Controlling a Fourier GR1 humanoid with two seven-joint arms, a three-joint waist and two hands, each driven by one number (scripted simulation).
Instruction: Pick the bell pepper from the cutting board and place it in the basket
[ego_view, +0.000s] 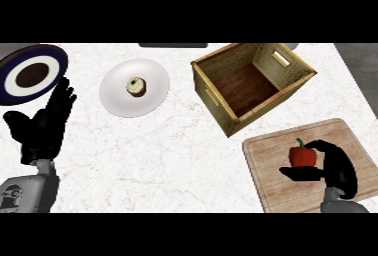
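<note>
Head view, bell pepper (303, 157) outside basket (210, 92)

R hand (341, 170) curled round bell pepper (303, 157) over cutting board (270, 152).

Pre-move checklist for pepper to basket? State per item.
1. Right hand curled round the bell pepper: ok.
2. Pepper lifted off the cutting board: cannot tell; it shows over the board, upright, stem up.
3. Basket top open, nothing seen inside: ok.
4. Counter between board and basket's near corner shows nothing in the way: ok.
5. Left hand open, resting at the view's left, far from the path: ok.
6. White plate lies left of the basket, off the path: ok.
</note>
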